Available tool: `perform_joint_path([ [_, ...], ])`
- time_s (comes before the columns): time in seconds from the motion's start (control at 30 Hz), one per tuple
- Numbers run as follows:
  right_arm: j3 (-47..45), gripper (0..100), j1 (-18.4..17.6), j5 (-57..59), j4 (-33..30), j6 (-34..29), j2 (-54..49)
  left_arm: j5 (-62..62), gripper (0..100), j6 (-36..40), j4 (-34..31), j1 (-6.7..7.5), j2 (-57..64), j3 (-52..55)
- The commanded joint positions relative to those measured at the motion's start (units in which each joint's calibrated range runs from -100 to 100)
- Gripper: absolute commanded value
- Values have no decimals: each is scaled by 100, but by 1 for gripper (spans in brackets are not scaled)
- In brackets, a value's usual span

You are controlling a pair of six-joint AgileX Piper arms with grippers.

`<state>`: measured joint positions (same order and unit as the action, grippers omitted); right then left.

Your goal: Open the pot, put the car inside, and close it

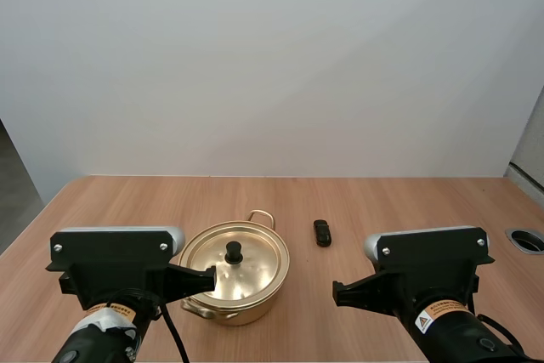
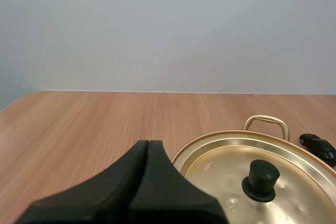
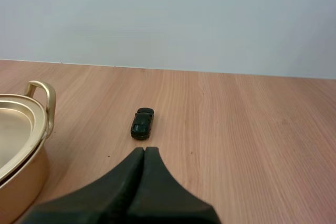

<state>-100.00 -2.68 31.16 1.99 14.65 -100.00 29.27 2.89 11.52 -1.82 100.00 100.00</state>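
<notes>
We judge nothing done yet: the lid (image 1: 253, 254) sits on the pot (image 1: 231, 309), the car (image 1: 322, 232) lies on the tabletop (image 1: 399, 201) near the pot's right side, and our left end effector (image 2: 148, 144) and right end effector (image 3: 144, 151) are closed, empty.

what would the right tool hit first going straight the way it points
Probably the tabletop beyond the black toy car, though the car is just ahead of the shut right tool: the tool would likely pass above the car.
</notes>
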Motion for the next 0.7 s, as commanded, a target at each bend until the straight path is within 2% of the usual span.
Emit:
perform_joint_path([
  [0.0,0,0,4,-7,4,4,0,-2,0,-1,-2,-1,0,0],
  [0.67,0,0,4,-7,4,4,0,-2,0,-1,65,-1,0,0],
])
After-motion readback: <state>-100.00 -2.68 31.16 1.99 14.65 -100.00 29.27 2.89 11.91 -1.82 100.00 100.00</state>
